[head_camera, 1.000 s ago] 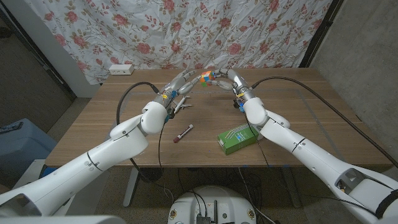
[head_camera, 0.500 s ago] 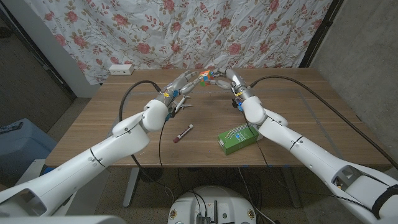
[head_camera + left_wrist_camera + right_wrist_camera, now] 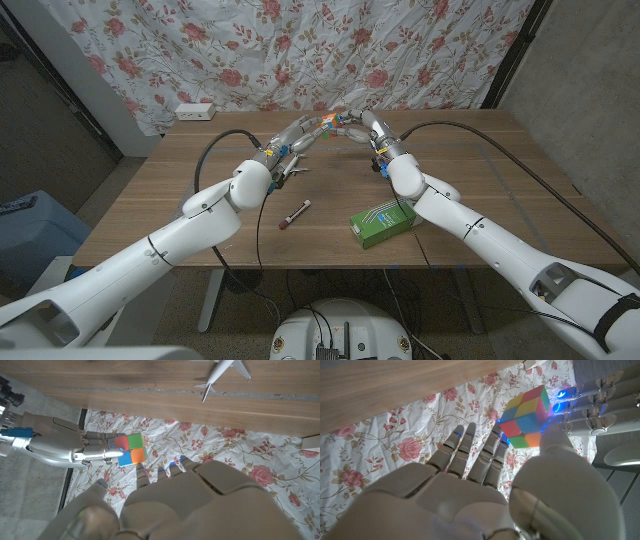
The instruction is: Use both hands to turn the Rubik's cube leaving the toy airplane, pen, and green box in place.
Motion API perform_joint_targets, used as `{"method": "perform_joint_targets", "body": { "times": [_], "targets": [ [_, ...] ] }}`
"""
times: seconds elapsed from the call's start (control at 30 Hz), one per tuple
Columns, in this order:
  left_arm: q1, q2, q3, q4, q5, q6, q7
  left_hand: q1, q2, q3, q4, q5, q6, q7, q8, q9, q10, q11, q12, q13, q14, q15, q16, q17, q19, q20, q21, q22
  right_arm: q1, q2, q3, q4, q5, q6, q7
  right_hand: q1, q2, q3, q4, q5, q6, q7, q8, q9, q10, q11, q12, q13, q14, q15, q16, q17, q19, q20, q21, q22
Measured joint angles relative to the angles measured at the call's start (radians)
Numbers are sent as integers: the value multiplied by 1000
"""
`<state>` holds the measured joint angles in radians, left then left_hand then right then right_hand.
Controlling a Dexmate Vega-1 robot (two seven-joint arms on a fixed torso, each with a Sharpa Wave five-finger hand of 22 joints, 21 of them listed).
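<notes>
A white power strip (image 3: 194,111) sits at the far left corner of the brown wooden table (image 3: 500,190), against the floral curtain (image 3: 250,50) hanging behind the far edge. The left hand (image 3: 296,136), metallic grey with white arm shells, is raised above the far middle of the table, fingers extended toward the cube. A small white toy airplane (image 3: 289,169) lies on the table directly beneath the left wrist, toward the far edge; in the left wrist view the toy airplane (image 3: 224,375) rests on the wood apart from everything else. A slim dark-red pen with a pale cap (image 3: 294,214) lies near the middle of the table, closer to the near edge, angled, well apart from the airplane. The multicoloured Rubik's cube (image 3: 331,122) is held off the table above the far middle, between the two hands. In the right wrist view the left fingertips (image 3: 580,410) touch one side of the Rubik's cube (image 3: 527,417) while the right thumb and fingers close on it from the other side. In the left wrist view the right fingertips (image 3: 107,452) contact the cube (image 3: 131,449). Only the right hand therefore grasps the cube. The right hand (image 3: 362,130) reaches in from the right. A green rectangular cardboard box with white lines (image 3: 384,222) lies near the near edge, right of the pen, under the right forearm.
</notes>
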<state>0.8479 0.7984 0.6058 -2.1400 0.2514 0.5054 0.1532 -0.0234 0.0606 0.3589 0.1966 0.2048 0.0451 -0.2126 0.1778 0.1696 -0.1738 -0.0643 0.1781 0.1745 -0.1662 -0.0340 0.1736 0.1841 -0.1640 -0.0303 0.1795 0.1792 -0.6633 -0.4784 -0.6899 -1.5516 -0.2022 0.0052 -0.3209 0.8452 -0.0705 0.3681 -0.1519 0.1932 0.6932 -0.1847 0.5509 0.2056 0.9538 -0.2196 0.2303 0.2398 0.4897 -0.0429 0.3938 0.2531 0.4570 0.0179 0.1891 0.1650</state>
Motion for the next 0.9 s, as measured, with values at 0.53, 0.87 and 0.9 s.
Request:
{"method": "perform_joint_targets", "body": {
  "times": [0.53, 0.87, 0.9],
  "targets": [
    [-6, -4, 3, 11, -8, -7, -10, 0, 0, -11, 6, 0, 5, -5, 0, 2, 0, 0, 0, 0, 0, 0, 4, -3, 0, 0, 7, 0, 1, 6, 1, 6, 7, -14, -17, 0, 0, -1, -1, -1, 10, -5, -6, -4, 1, -1, 0, 0, 7, -7, 0, 5, 4, 4, 0, 0],
    [-6, -5, 6, 12, -8, -7, -12, 0, 0, -19, 5, 0, 11, 0, 0, 2, 0, 0, 7, 0, 0, 0, 4, -3, -2, -2, 7, 0, -9, 6, 7, -2, 14, -24, -29, 0, 0, -1, -1, -4, 11, -3, -3, -3, 9, -2, -3, 4, 7, -7, 7, 5, 4, 4, 0, 0],
    [-7, -6, 8, 12, -8, -6, -12, 0, 0, -19, 5, 0, 11, 0, 0, 2, 0, 0, 7, 0, 0, 0, 4, -3, -3, -3, 7, 0, -11, 6, 8, -5, 15, -26, -32, 0, 0, -1, -1, -4, 11, -3, -3, -3, 9, -2, -3, 4, 7, -7, 7, 5, 4, 4, 0, 0]
  ]
}}
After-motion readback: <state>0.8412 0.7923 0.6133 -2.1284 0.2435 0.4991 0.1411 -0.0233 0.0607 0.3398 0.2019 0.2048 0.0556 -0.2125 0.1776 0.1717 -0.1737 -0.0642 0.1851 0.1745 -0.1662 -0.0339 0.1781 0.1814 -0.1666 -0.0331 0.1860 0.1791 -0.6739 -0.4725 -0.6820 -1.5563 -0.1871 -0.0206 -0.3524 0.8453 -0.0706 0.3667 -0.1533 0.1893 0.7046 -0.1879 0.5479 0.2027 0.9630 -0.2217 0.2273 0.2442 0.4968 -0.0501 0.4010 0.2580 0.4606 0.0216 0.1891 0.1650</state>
